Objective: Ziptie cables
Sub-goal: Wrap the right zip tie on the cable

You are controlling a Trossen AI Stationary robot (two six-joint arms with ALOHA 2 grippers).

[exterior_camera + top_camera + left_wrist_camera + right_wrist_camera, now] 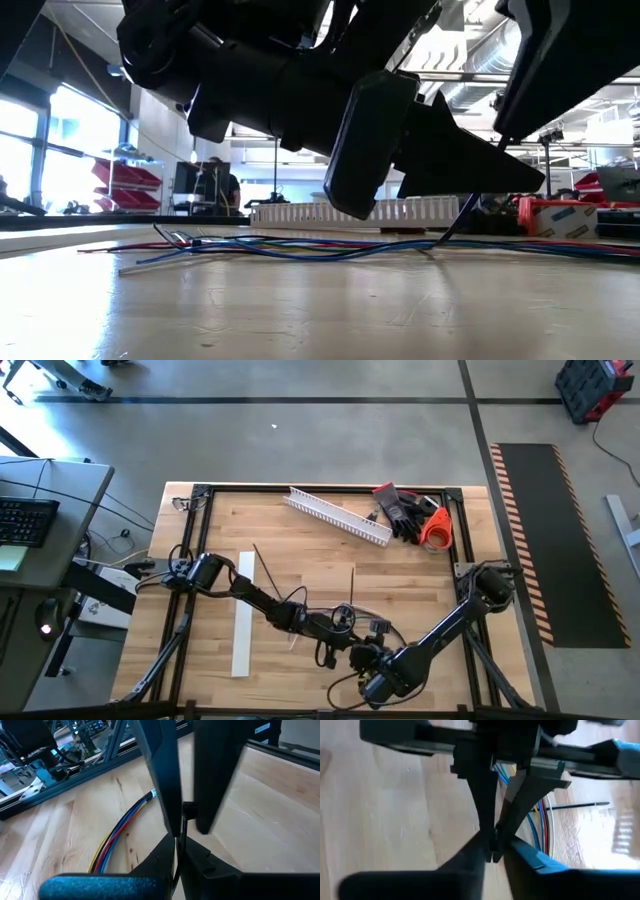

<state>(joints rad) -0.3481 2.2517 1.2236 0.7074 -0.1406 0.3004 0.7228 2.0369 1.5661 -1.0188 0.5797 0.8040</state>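
**Near the desk's front edge, both claws meet over the cables**

At the front middle of the desk (300, 575), your left claw (340, 622) and right claw (352, 653) sit tip to tip, nearly touching. Your left claw is fully closed; from its wrist camera the two fingers (165, 775) come together on a thin dark strand that runs straight between them, too slim for you to name with certainty. Your right claw is pinched almost closed, its fingers (487, 795) converging to a point with only a sliver between the tips; whether anything sits in that sliver you cannot tell.

The cables (300, 246) lie flat on the desk directly beneath and just beyond both claws. Seen from the right wrist, red, blue and yellow strands (540, 827) pass right behind the fingertips. From the left wrist, the bundle (117, 832) stretches away from the claw with its cut ends farthest off. In the level view their long axis runs across the desk, side to side, strands roughly parallel and splaying at one end.
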